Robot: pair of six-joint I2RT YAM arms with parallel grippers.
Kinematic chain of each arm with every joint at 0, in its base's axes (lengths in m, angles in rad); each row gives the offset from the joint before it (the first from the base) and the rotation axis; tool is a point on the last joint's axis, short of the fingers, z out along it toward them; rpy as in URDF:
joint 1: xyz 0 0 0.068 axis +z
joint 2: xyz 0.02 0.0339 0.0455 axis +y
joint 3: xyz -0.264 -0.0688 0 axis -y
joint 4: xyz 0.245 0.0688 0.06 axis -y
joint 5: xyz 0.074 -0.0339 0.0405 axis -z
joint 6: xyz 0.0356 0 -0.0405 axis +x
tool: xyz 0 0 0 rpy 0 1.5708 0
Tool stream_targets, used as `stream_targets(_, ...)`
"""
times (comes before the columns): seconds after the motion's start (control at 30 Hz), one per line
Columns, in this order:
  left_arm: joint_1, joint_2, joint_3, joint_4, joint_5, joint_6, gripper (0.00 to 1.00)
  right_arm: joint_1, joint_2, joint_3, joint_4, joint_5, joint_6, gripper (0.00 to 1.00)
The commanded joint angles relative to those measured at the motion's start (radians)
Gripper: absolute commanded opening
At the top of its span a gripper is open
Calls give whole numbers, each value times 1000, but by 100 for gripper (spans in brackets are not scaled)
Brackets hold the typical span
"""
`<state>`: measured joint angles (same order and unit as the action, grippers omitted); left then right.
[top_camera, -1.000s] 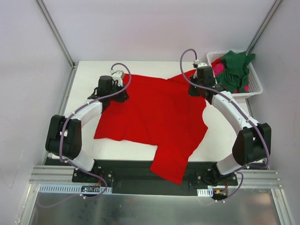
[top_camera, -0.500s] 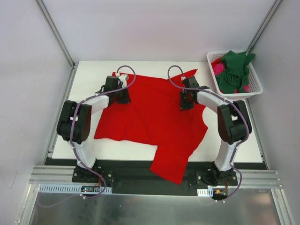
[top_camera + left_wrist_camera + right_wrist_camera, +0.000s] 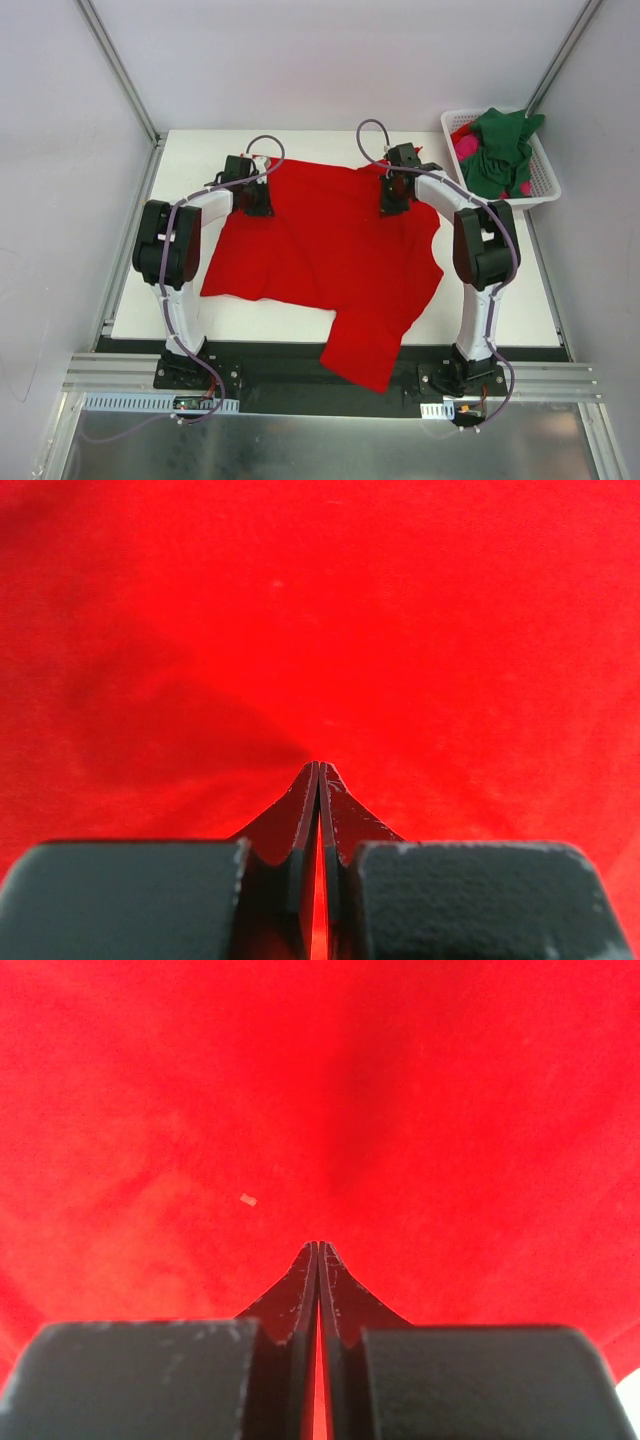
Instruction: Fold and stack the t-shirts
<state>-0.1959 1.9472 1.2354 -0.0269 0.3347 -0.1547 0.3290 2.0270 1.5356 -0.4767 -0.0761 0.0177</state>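
The red t-shirt lies spread on the white surface, with one flap hanging over the near edge between the arm bases. At its far left part the left claw is closed, a thin line of the flat red cloth below showing between its fingers. At the far right part the right claw is closed and empty above the cloth likewise. In the far right corner, a white basket holds the dark green t-shirt and the magenta-pink t-shirt.
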Motion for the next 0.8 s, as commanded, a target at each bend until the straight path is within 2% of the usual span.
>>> stream_targets(0.0,16,38,88,-88,38,-2,0,-19,56,80,-85,4,-10,1)
stream_targets(0.37,56,96,243,-246,87,10,0,-62,206,297,-212,-45,-53,1)
stream_targets(0.43,65,104,272,-263,90,12,0,-71,236,374,-261,-56,-61,1)
stream_targets(0.77,72,171,364,-335,109,30,0,-117,349,550,-332,-83,-90,2)
